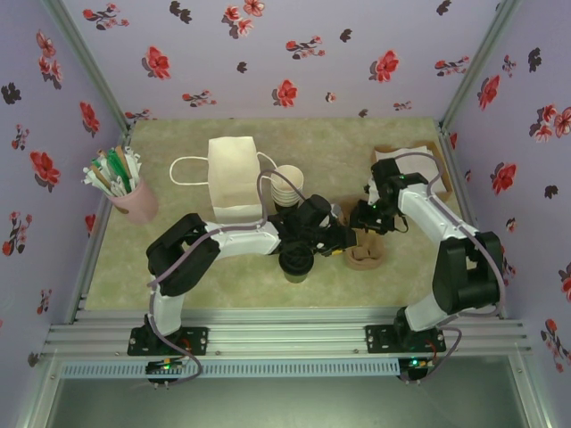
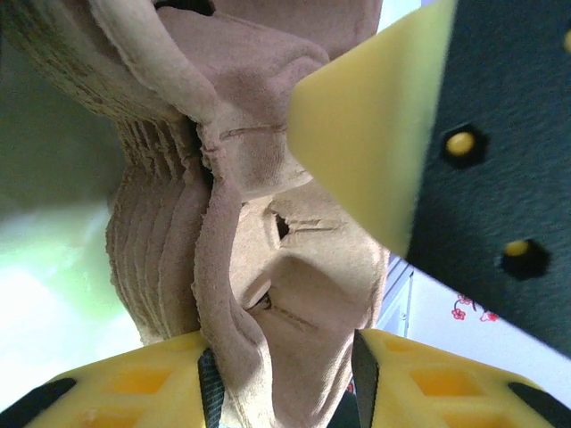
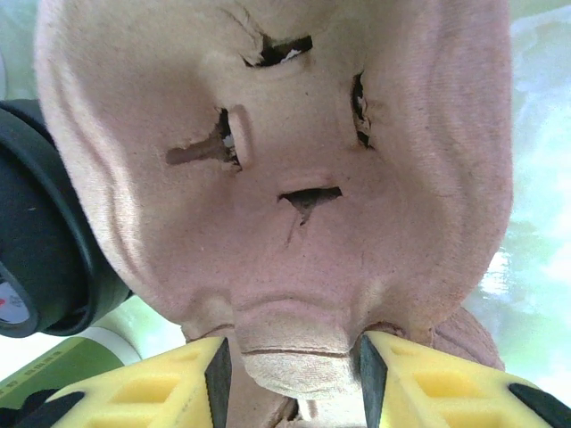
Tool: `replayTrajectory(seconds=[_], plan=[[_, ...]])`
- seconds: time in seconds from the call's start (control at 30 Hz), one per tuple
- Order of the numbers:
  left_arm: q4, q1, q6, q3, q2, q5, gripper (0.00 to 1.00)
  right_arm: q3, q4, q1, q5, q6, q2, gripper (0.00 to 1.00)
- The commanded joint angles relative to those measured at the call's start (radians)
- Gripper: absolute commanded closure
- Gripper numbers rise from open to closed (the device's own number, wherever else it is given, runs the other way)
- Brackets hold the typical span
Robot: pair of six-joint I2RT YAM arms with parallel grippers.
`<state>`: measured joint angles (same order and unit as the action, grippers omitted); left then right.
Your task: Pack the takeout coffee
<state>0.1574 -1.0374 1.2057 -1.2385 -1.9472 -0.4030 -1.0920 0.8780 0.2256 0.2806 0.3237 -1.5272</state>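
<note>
L tool (image 2: pixel 284 357) + R tool (image 3: pixel 293 357) both about half open around pulp cup carrier (image 1: pixel 366 256). Takeout coffee (image 1: pixel 296 262) upright, lidded, mid desk (image 1: pixel 134 267) nr near edge, just beside carrier on its left-edge side. L arm nearer.

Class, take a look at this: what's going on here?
Both arms are handling a pulp carrier. The left gripper and the right gripper are each part open around it, not yet pinching it. The lidded coffee stands near the white bag, not yet packed.
</note>
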Motion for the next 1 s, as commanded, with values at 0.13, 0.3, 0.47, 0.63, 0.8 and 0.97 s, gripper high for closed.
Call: replayTrajectory(seconds=[0.13, 0.3, 0.47, 0.63, 0.8, 0.97], plan=[[0.052, 0.010, 0.012, 0.008, 0.000, 0.023, 0.58, -0.055, 0.104, 0.048, -0.053, -0.027, -0.046, 0.56], [0.056, 0.010, 0.012, 0.010, -0.002, 0.022, 0.58, -0.084, 0.123, 0.059, -0.085, -0.033, -0.075, 0.55], [0.056, 0.010, 0.011, 0.007, -0.001, 0.020, 0.58, -0.099, 0.131, 0.064, -0.108, -0.034, -0.097, 0.54], [0.054, 0.010, 0.009, 0.002, -0.004, 0.016, 0.59, -0.103, 0.131, 0.068, -0.115, -0.031, -0.106, 0.55], [0.051, 0.010, 0.003, 0.001, -0.001, 0.016, 0.59, -0.116, 0.134, 0.068, -0.111, -0.028, -0.104, 0.60], [0.017, 0.010, -0.026, -0.010, 0.026, 0.023, 0.57, -0.124, 0.148, 0.068, -0.111, -0.026, -0.077, 0.65]])
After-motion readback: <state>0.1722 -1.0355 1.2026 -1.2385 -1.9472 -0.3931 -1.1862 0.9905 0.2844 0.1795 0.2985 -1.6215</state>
